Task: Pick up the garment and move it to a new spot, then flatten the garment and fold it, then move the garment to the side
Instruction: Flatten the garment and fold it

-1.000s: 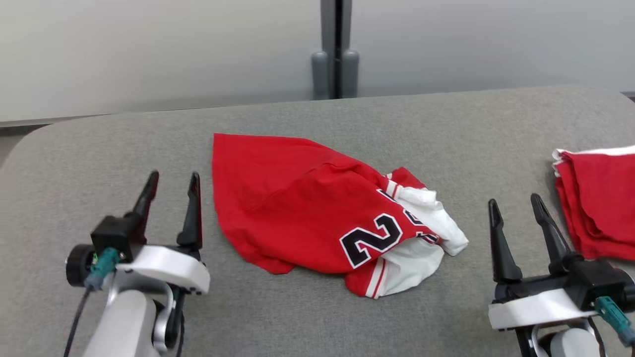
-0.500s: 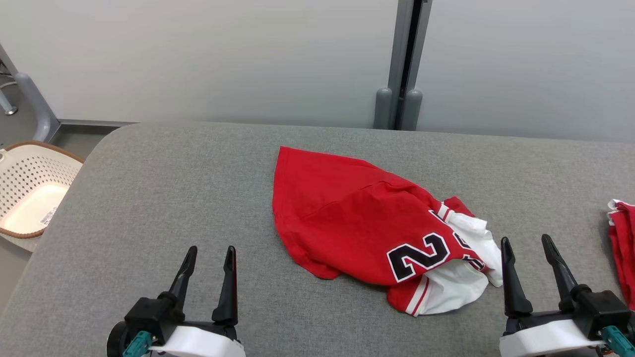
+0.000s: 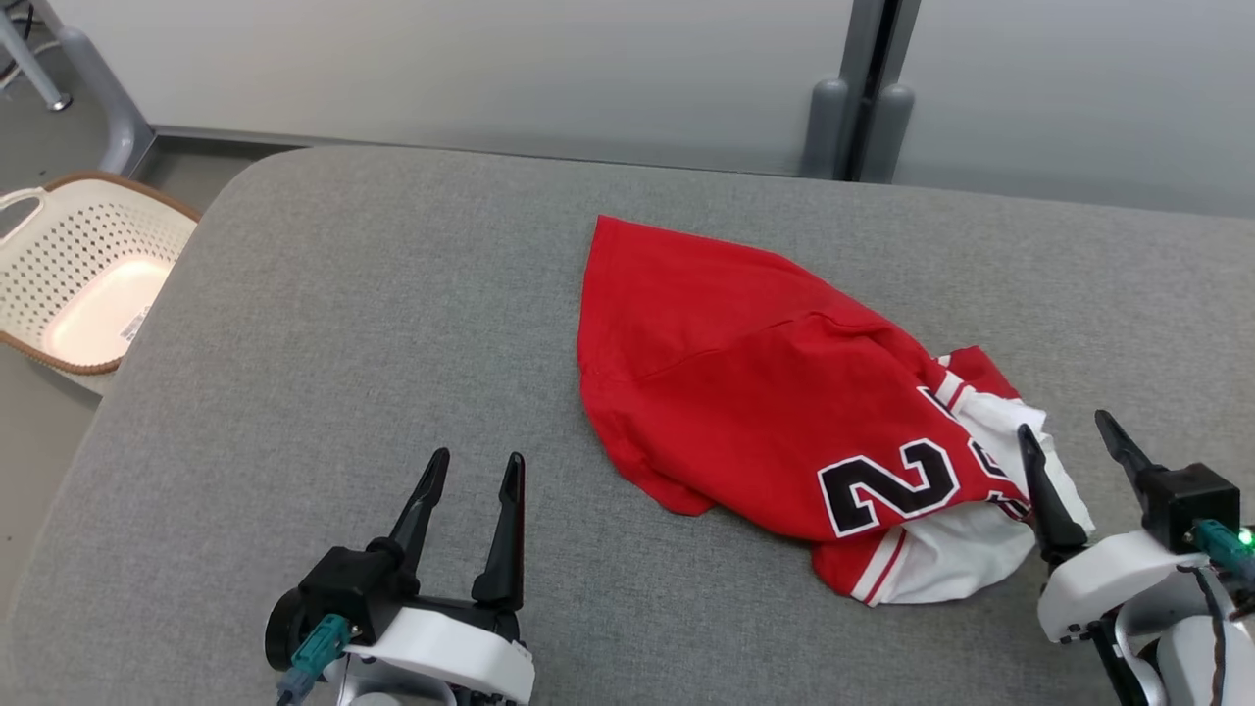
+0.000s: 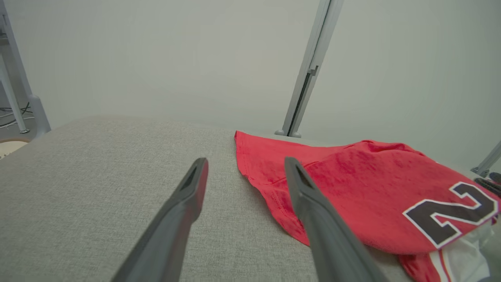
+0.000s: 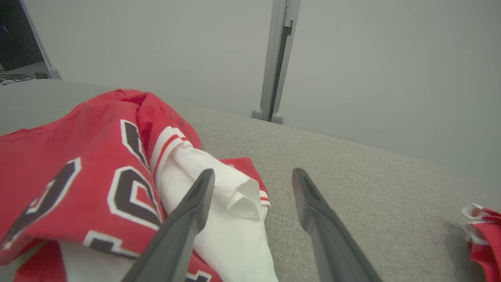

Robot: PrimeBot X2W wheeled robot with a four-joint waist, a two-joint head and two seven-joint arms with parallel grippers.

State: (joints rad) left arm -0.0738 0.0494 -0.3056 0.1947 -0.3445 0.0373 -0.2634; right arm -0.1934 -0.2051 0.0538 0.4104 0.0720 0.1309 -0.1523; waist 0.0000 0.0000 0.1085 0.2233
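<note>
A basket (image 3: 69,230) is being shown off the grey padded surface's (image 3: 343,324) left edge, another red cloth (image 5: 485,235) far right. The crumpled garment (image 3: 745,392) is lying mid-surface, white end beside the right gripper (image 3: 1064,424); it and the left gripper (image 3: 478,456) are being held wide. A pale wall (image 3: 490,69) is standing behind.

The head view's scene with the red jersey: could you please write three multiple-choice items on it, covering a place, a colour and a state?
1. Where is the basket relative to the table?
A) on it
B) off it, beyond its left end
C) behind its far edge

2. What colour is the numeral on the jersey?
A) blue
B) yellow
C) black, edged white

3. How do the left gripper and right gripper stand?
A) both open
B) both shut on the jersey
C) left shut, right open

Answers:
1 B, it sits lower, past the table's rounded left corner.
2 C, the 2 is black with a white outline.
3 A, each pair of fingers stands apart.
</note>
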